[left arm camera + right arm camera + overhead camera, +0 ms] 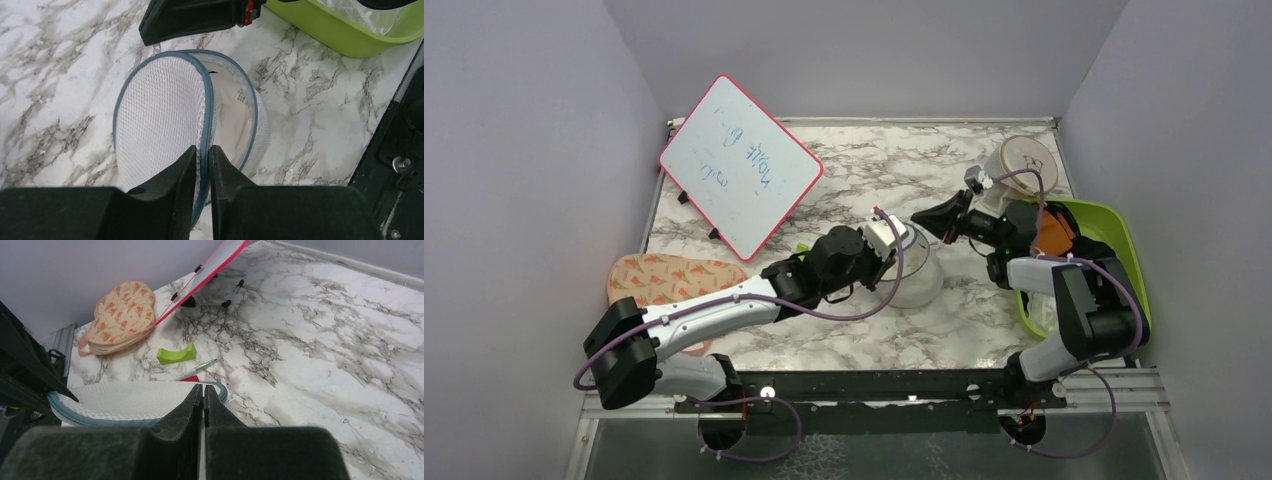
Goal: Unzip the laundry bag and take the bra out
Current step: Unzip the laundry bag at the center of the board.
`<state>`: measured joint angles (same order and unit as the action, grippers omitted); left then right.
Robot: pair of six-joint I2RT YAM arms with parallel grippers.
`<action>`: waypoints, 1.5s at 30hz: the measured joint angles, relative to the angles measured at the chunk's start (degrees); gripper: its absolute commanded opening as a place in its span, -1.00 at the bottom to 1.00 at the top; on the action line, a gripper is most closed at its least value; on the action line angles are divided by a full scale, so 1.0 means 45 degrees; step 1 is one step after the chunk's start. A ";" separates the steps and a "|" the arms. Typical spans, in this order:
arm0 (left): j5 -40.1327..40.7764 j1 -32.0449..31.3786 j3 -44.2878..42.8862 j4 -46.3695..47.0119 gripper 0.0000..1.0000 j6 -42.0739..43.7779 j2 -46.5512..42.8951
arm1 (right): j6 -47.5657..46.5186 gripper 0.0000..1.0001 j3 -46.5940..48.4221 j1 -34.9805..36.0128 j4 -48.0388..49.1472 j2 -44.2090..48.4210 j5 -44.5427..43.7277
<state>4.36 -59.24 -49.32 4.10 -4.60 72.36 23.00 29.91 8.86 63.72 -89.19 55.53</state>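
Observation:
The laundry bag (921,277) is a round white mesh case with a blue-grey zipper rim, standing on edge on the marble table. In the left wrist view the laundry bag (160,115) gapes open along its right side, and the white fabric of the bra (230,120) shows inside. My left gripper (202,156) is shut on the near zipper rim. My right gripper (203,390) is shut at the bag's (125,400) far rim, apparently on the thin zipper pull (157,48). In the top view the left gripper (894,240) and right gripper (921,218) flank the bag.
A green basket (1124,235) with an orange item (1054,232) stands at the right. A beige-topped round case (1024,155) is behind it. A pink-framed whiteboard (739,165) and a floral pad (669,280) are at the left. A green block (176,354) and a pen (196,370) lie beyond the bag.

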 measured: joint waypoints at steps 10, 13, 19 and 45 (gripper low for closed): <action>0.0141 0.0000 -0.0680 -0.0991 0.10 -0.1049 0.0709 | 0.0126 -0.99 -0.0345 -0.0068 -0.1263 0.2574 0.0053; 0.0141 0.0000 -0.0947 -0.1209 0.39 -0.1166 0.0942 | 0.0160 -0.99 -0.0437 -0.0068 -0.1705 0.3113 0.0044; 0.0141 -0.0029 -0.1967 -0.1409 0.71 -0.1370 0.1661 | 0.0165 -0.99 -0.0476 -0.0029 -0.2453 0.3662 -0.0141; 0.2404 -0.0656 -0.4731 -0.2089 0.47 -0.3793 0.3997 | 0.0160 -0.99 -0.0481 0.0126 -0.3983 0.3988 -0.1005</action>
<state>15.18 -62.19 -70.61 -5.30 -21.67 90.35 23.73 27.75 9.43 45.80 -71.24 51.00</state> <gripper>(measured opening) 0.780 0.009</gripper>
